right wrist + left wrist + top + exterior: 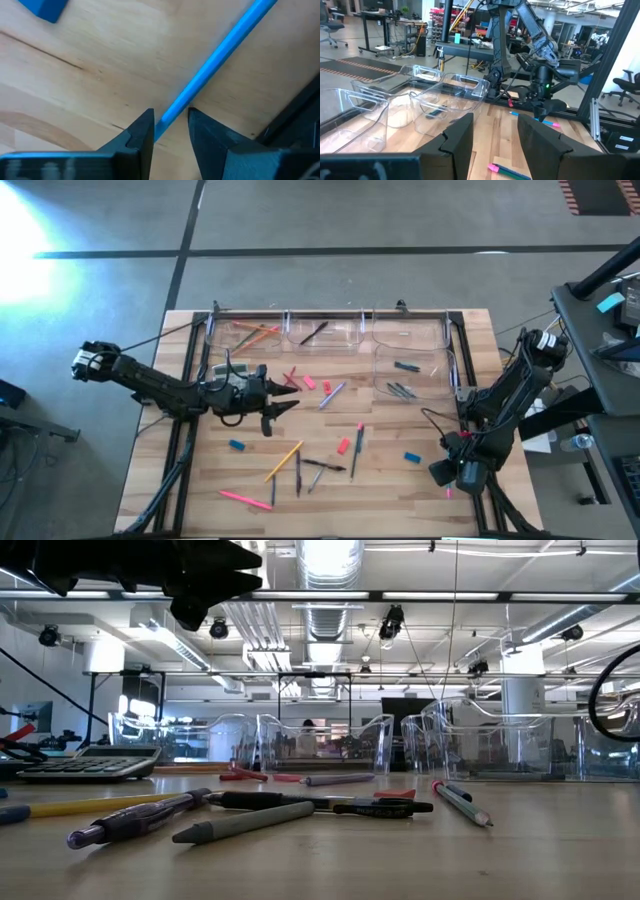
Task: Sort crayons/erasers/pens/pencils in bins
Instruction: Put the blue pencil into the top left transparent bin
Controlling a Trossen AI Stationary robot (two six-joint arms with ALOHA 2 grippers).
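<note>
My right gripper points down at the table's near right corner, open by a narrow gap. A blue stick with a pink end lies flat on the wood there. It runs aslant into the gap and disappears behind one fingertip. My left gripper hangs level above the table's middle left, open and holding nothing. Erasers, pens and pencils lie loose on the table. Four clear bins stand at the far edge and far right. My right gripper stands over the blue stick where it runs in under one fingertip. I cannot tell whether that finger touches it. The other finger is clear of it. The stick lies flat on the table.
A blue eraser lies near the right gripper. The far left bin holds orange pencils, and the right bin holds a blue eraser and dark pens. A grey calculator sits at the left. The table frame's rail runs close by.
</note>
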